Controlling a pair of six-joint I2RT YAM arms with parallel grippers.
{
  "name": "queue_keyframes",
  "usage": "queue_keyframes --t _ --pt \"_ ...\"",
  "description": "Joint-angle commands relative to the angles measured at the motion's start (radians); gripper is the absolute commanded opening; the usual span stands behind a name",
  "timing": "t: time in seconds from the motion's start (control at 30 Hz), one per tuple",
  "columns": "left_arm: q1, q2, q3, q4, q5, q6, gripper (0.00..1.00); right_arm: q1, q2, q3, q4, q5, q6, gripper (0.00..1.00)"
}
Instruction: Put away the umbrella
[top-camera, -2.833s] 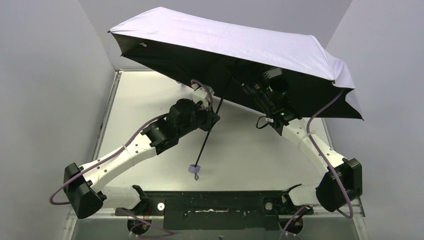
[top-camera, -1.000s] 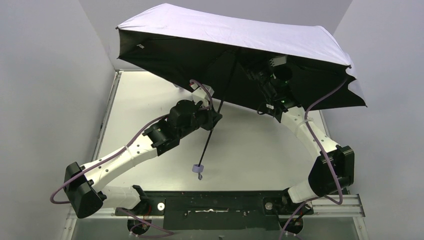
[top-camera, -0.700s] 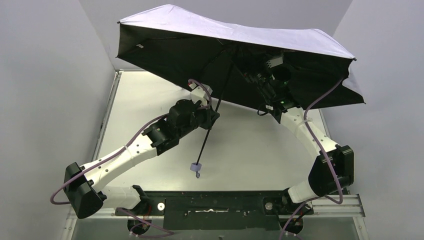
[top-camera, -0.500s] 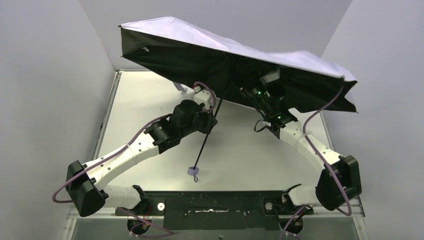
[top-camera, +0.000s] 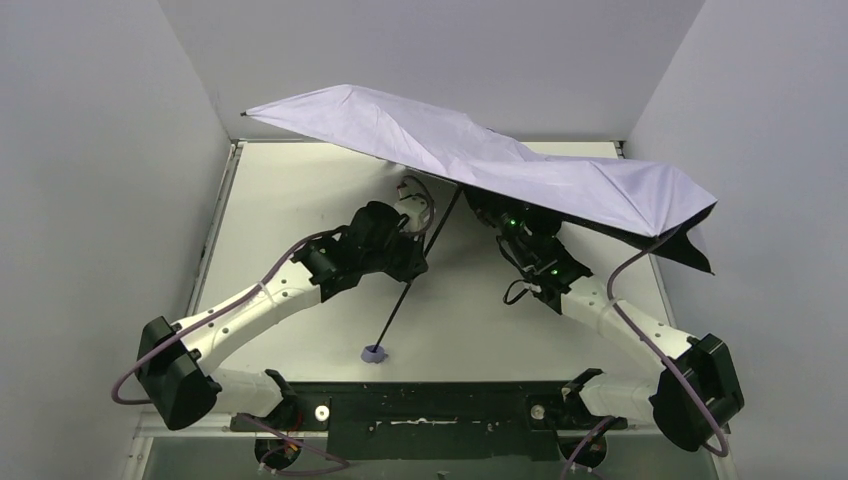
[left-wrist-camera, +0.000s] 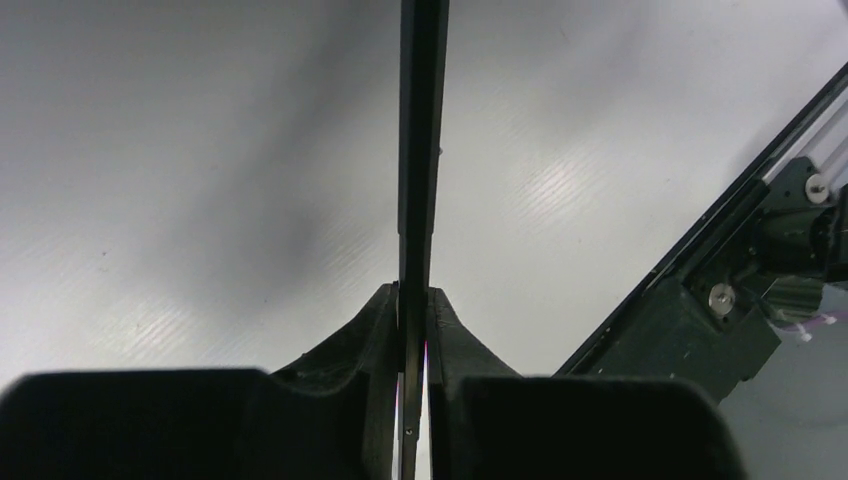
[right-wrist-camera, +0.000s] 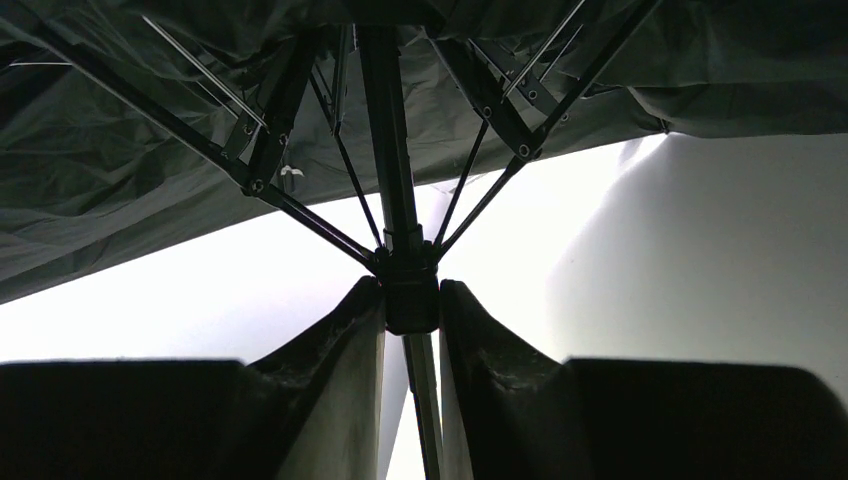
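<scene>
The umbrella (top-camera: 480, 160) is open, its lavender canopy slumped low and tilted over the back and right of the table. Its thin black shaft (top-camera: 405, 295) slants down to the small lavender handle (top-camera: 375, 352), which rests on the table. My left gripper (top-camera: 413, 262) is shut on the shaft (left-wrist-camera: 421, 150), fingers (left-wrist-camera: 383, 325) pressed to both sides. My right gripper (right-wrist-camera: 410, 300) is shut on the black runner (right-wrist-camera: 409, 292) where the ribs (right-wrist-camera: 300, 215) meet. From above, its fingers are hidden under the canopy; only its wrist (top-camera: 530, 250) shows.
Grey walls close in the white table (top-camera: 300, 180) on the left, back and right. The black base rail (top-camera: 430, 405) runs along the near edge and shows in the left wrist view (left-wrist-camera: 720, 290). The canopy's right corner (top-camera: 700, 245) hangs by the right wall.
The canopy has dropped and flattened, tilting down over the table. The handle has come down onto the table. Both arms have moved lower, the left still holding the shaft, the right now closed on the runner.
</scene>
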Motion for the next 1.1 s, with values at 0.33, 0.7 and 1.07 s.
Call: queue_keyframes --t 0.33,0.7,1.07 --pt "-0.031 -0.24 -0.321 0.333 0.016 -0.148 0.57 -0.137 0.048 0.198 0.003 -0.144 0.158 0.0" --pt "-0.043 -0.283 -0.345 0.327 -0.024 -0.151 0.0 -0.171 0.05 0.231 -0.098 -0.213 0.083 0.0" --pt "-0.028 -0.173 -0.068 0.409 -0.116 -0.06 0.0 0.196 -0.068 -0.117 -0.209 -0.049 0.047 0.0"
